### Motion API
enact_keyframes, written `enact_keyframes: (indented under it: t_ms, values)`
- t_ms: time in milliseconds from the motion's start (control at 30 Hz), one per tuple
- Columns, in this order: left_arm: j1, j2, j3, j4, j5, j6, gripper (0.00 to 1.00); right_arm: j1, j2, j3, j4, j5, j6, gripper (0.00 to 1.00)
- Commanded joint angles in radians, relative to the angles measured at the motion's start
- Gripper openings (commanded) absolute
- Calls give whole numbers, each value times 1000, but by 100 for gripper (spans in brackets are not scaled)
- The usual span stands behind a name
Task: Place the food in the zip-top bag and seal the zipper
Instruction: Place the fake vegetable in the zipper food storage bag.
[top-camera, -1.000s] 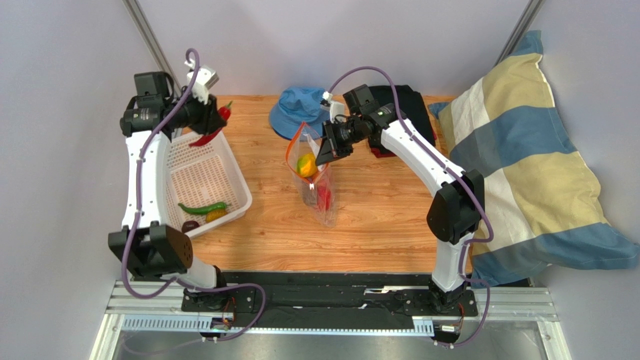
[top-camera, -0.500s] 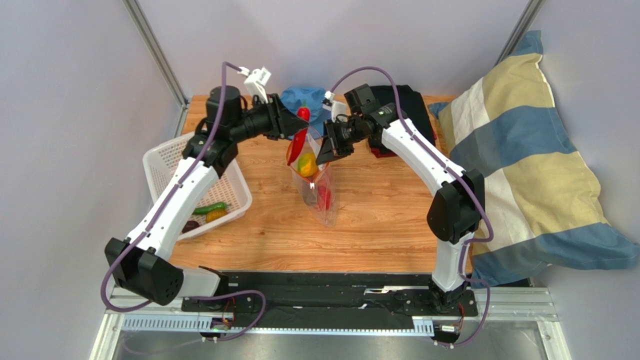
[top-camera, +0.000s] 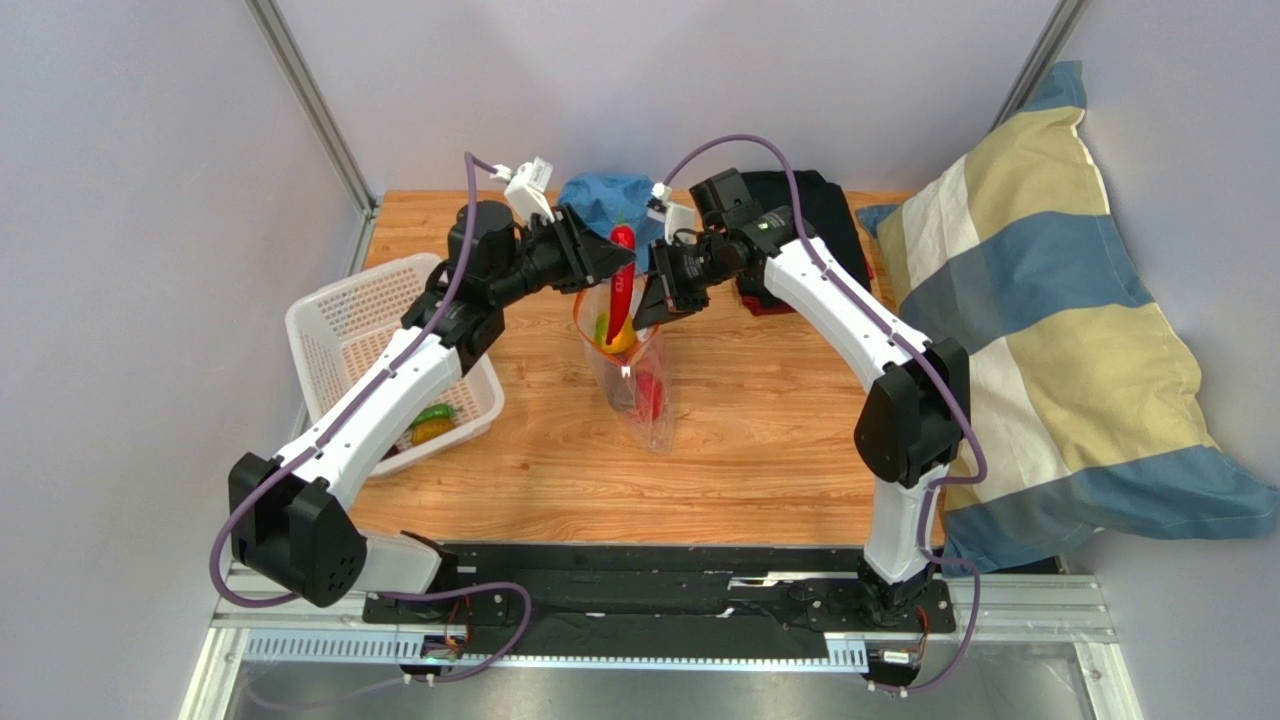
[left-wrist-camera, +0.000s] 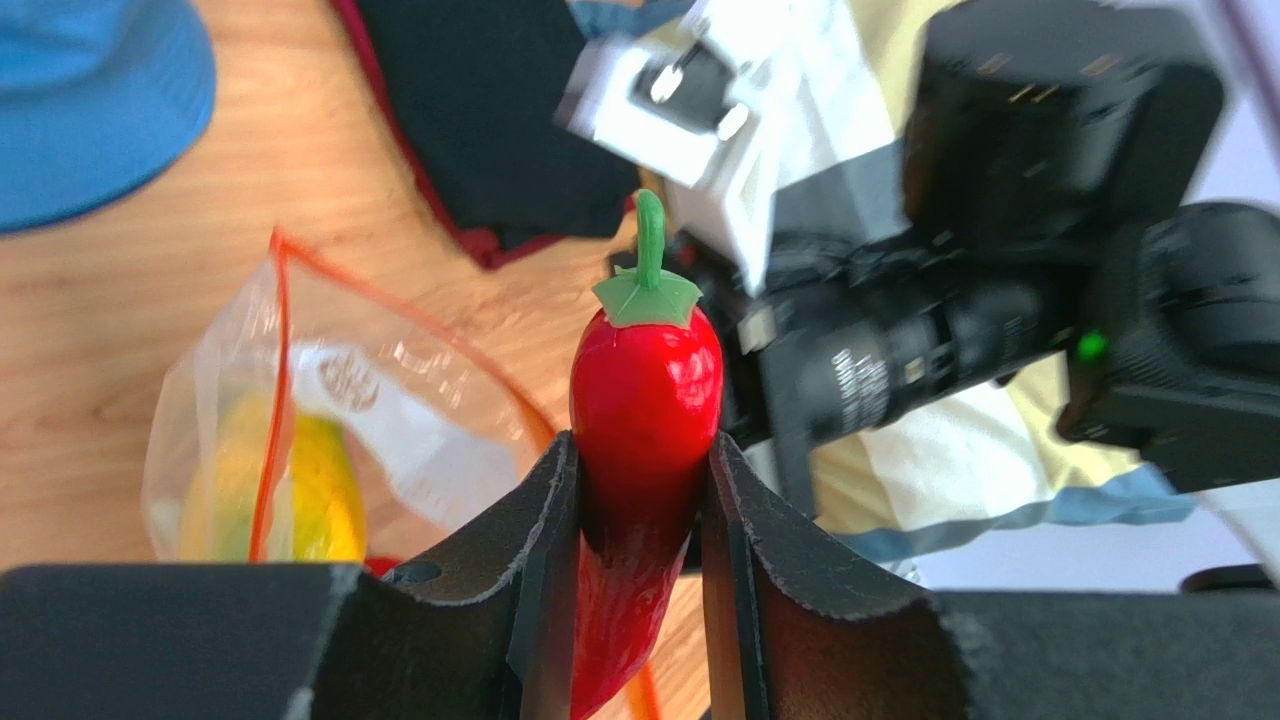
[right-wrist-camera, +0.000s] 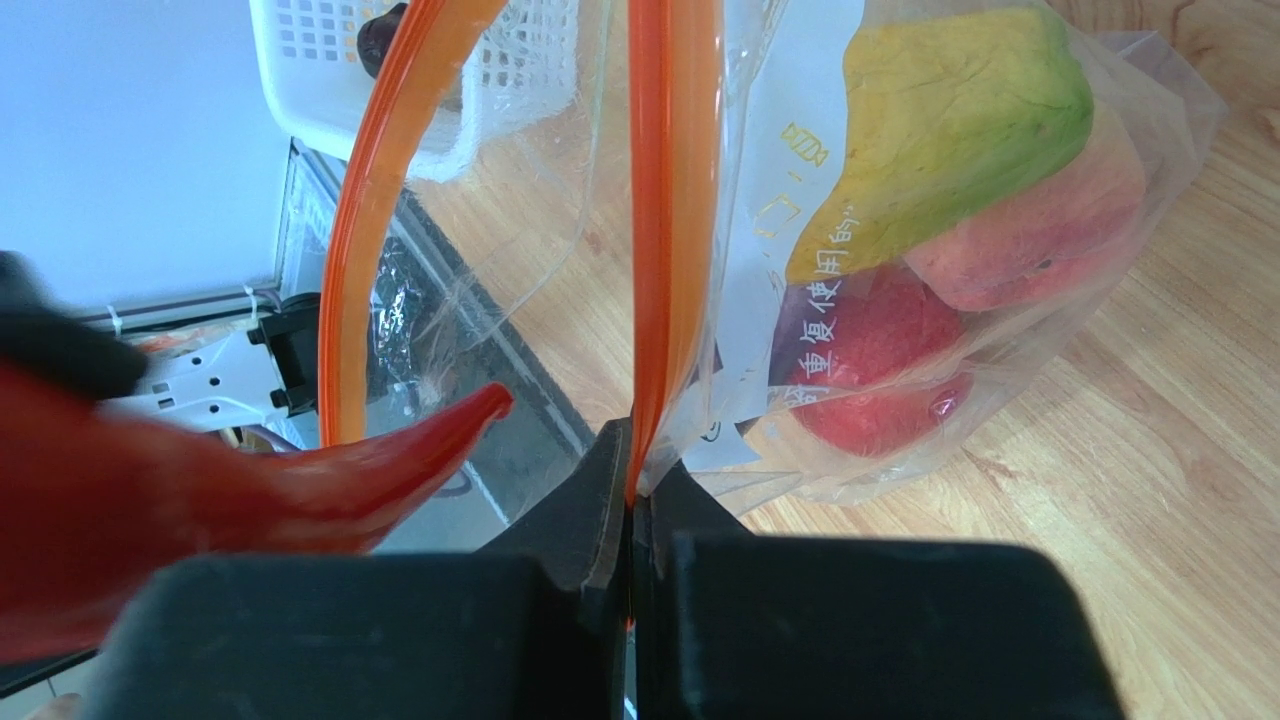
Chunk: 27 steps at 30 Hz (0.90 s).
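The clear zip-top bag (top-camera: 643, 393) stands mid-table with its mouth held open. My right gripper (top-camera: 649, 308) (right-wrist-camera: 631, 465) is shut on the right side of the orange zipper (right-wrist-camera: 654, 225). Inside the bag lie a yellow-green piece (right-wrist-camera: 947, 120), a peach (right-wrist-camera: 1037, 210) and a red apple (right-wrist-camera: 872, 360). Just left of and above the mouth, my left gripper (top-camera: 613, 263) (left-wrist-camera: 639, 450) is shut on a red chili (left-wrist-camera: 646, 398) (top-camera: 621, 240), stem up, with its tip (right-wrist-camera: 466, 413) pointing down at the opening. A green chili (top-camera: 433, 414) and a yellow piece (top-camera: 428, 432) lie in the white basket (top-camera: 361, 323).
A blue hat (top-camera: 601, 203) and a black cloth (top-camera: 819, 203) lie at the table's back edge, close behind both grippers. A striped pillow (top-camera: 1052, 300) covers the right side. The basket sits at the left table edge under my left arm.
My left arm has swung from over the basket rightwards to the bag's mouth, carrying the red chili. The right gripper and the bag have stayed in place.
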Motion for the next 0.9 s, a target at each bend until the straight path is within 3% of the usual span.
enact_keyframes:
  t_ms: [0,167,200,267,300,500,600,700,733,800,833,867]
  values:
    - [-37,-55,-71,-15,-43,3,23,-14,-27,1,27,-22,25,0]
    - [-69,-64,-150,-66,-60,-31,29,-22,-30,-2,32,-39,34,0]
    - [-69,-59,-142,-98,-55,-35,39,-22,-35,-5,32,-41,33,0]
    - [-69,-62,-124,-142,-55,-16,48,-22,-38,-10,33,-42,31,0]
    - [-69,-79,-110,-176,-72,-6,58,-22,-43,-15,33,-44,27,0]
    - [-43,-214,-21,-311,-132,144,85,-22,-56,-16,30,-50,4,0]
    - [52,-263,64,-426,-111,288,94,-22,-66,-16,26,-47,-15,0]
    - [176,-285,118,-596,-31,529,99,-22,-79,-24,23,-42,-30,0]
    - [211,-286,125,-645,10,698,99,-22,-81,-28,23,-42,-33,0]
    - [338,-292,125,-766,129,863,99,-23,-86,-30,20,-42,-44,0]
    - [387,-291,122,-805,176,1041,99,-22,-87,-31,20,-41,-44,0]
    - [420,-285,123,-886,199,1128,98,-22,-89,-36,18,-42,-45,0]
